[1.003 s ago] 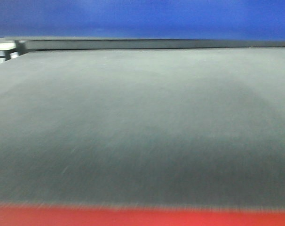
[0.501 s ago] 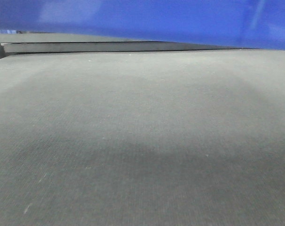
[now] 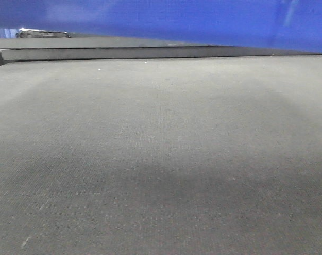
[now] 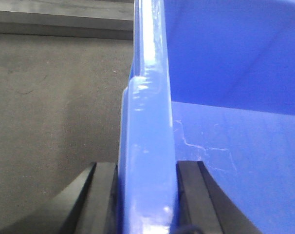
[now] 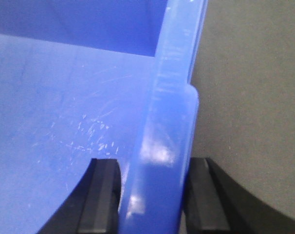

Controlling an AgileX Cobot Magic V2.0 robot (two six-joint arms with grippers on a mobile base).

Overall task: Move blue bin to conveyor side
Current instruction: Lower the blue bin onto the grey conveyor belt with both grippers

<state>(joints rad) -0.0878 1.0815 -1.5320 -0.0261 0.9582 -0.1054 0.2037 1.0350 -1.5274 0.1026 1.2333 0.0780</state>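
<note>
Dark woven conveyor side [image 3: 161, 159] fills the front view, the blue bin [image 3: 177, 21] across its far edge, perhaps lifted. Left wrist: left gripper [image 4: 146, 195], jaws clamping the bin's rim. Right wrist: right gripper [image 5: 150, 195] likewise.

Looks like a logistics or factory handling cell. The conveyor side [image 3: 161, 159] is a wide dark grey belt with a fine woven texture, filling the near view. A flat dark rail [image 3: 124, 53] runs along its far edge. The blue bin [image 3: 203, 21] is a glossy industrial tote with a thick rim, its inside scuffed with pale scratches [image 5: 91, 132].
</note>
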